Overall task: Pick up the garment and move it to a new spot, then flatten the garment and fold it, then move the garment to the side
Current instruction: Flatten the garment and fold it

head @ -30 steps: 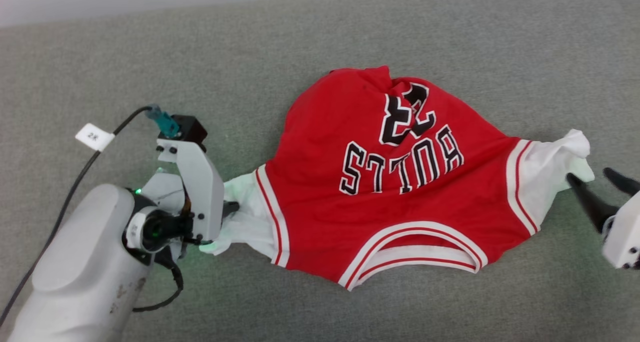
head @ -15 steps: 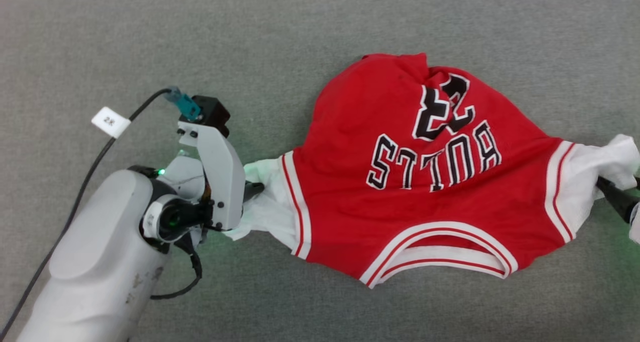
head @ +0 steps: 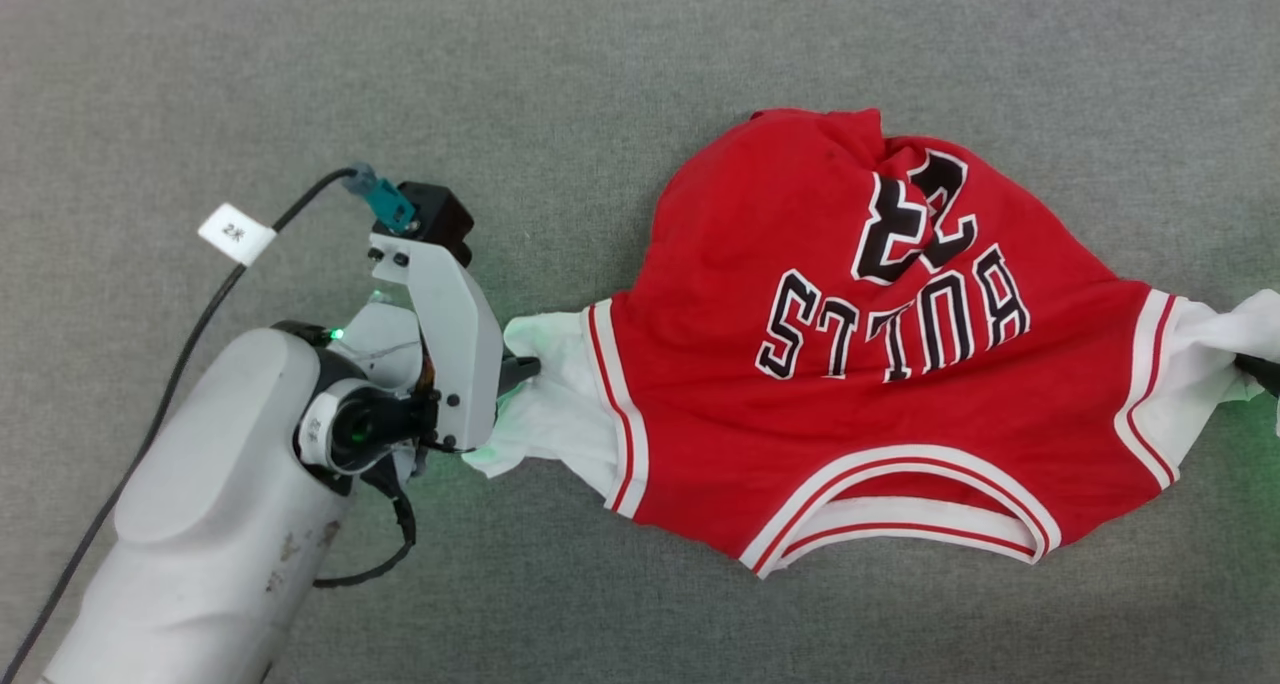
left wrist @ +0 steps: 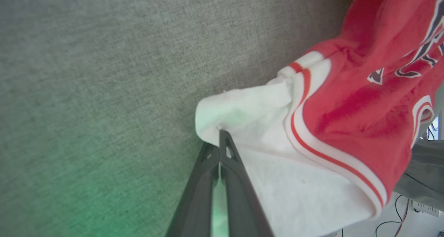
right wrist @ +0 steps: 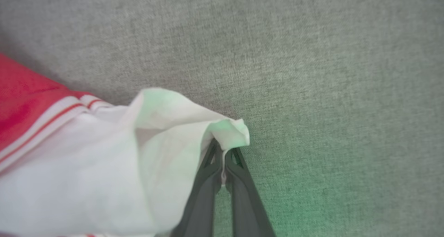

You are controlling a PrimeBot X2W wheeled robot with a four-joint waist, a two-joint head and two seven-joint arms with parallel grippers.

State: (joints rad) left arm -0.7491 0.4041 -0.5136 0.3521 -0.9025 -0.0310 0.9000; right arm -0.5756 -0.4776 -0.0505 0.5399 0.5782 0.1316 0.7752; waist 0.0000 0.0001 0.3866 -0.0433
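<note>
Forearm casing of the left arm (head: 200, 544), pale grey, rises from the near left corner, with a black cable (head: 178, 369) and its white tag (head: 235, 234) beside it. The red jersey (head: 700, 414) lies right of centre on the grey fabric surface (head: 600, 64), its striped neckline nearest. At the jersey's left, the left gripper (left wrist: 220, 140) has its fingers pressed together on the edge of one white sleeve. At the right edge of the head view, the right gripper (right wrist: 223, 152) pinches a fold of the other sleeve the same way. Farther off, the black lettering reads upside down, and the number and red hem crumple at the far side.
</note>
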